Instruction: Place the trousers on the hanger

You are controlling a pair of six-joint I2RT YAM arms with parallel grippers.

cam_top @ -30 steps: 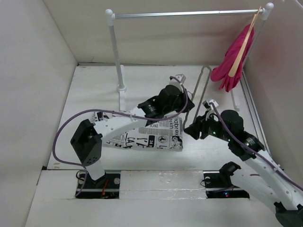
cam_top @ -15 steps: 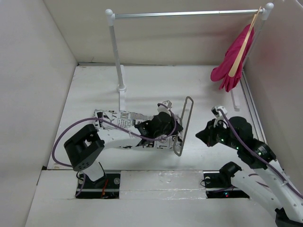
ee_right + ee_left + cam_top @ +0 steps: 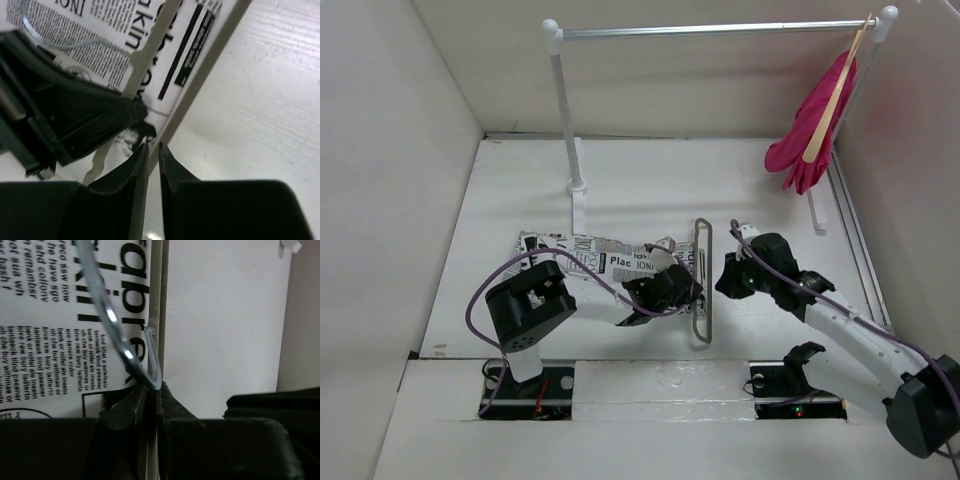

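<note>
Wire meets cloth near the front of the counter (image 3: 650, 180): the hanger (image 3: 701, 262) lies with its long axis running from the arms toward the back wall. The trousers (image 3: 582, 262) lie folded just to its left, stretched crosswise, their right end reaching the wire. The left gripper (image 3: 688, 290) reaches across that end of the cloth and is pinched tight on the hanger. In its wrist view the fingertips (image 3: 172, 405) press together, with the thin curved wire rising out of them over the printed fabric. The right gripper (image 3: 724, 280) sits just on the far side of the hanger, its tips nearly together with only a slit between them. One straight run of the frame leads down toward that slit, but I cannot tell whether the wire is actually caught there. Both arms are at the hanger, the left one on the trousers' side. As I read it, the coming move turns on this crossing: the cloth has to pass through the frame at right angles to the wire's length, and the trouser end sits right at the opening. No bin or box is about. The rail (image 3: 720, 29) at the back carries a wooden hanger (image 3: 835, 95) draped with a pink garment (image 3: 810, 140), well apart from all this.
</note>
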